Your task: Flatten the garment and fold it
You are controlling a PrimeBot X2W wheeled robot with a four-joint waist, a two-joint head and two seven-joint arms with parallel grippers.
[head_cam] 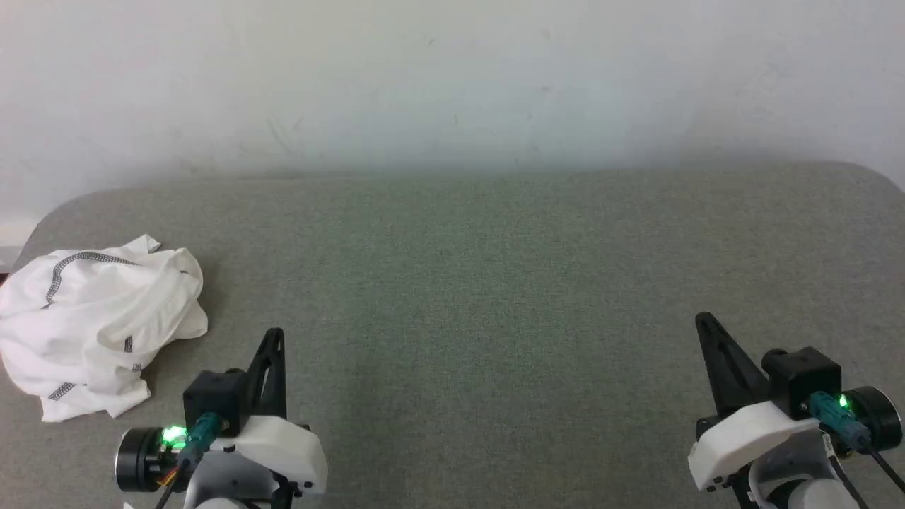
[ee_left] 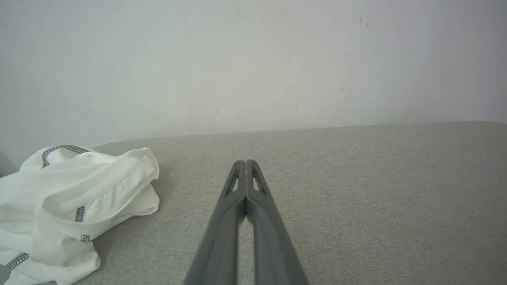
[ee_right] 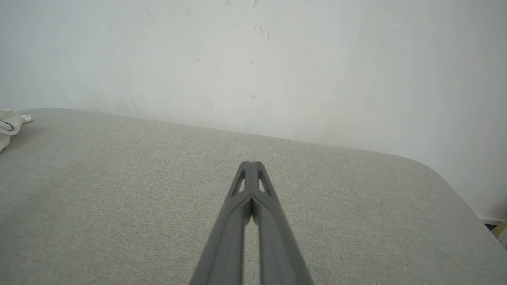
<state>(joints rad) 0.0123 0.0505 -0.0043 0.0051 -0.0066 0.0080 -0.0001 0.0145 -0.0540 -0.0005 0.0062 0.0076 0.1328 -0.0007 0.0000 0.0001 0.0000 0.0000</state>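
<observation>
**A:** How do the grippers stand?

**B:** The left gripper point(head_cam: 275, 335), at the lower left of the head view, has its two dark fingers pressed together tip to tip, with nothing between them. The right gripper point(head_cam: 704, 321), at the lower right, is the same: closed, empty and pointing up the frame.

**A:** Why are they set so far apart?

**B:** It looks like a rest pose, one arm to each side. The broad middle of the grey fabric surface point(head_cam: 452, 283) lies between them, probably where the cloth is to be spread.

**A:** And the garment?

**B:** The garment point(head_cam: 95, 329) lies in a crumpled white heap at the left edge of the frame. It is near the left gripper, up and to its left, but not touching it, and well apart from the right one. Dark zigzag seams show on its folds.

**A:** How far along is the task?

**B:** Not begun, by the look of it, since nothing is flattened. The left arm seems best placed to reach first, and its fingers would have to part before pinching an edge.
</observation>
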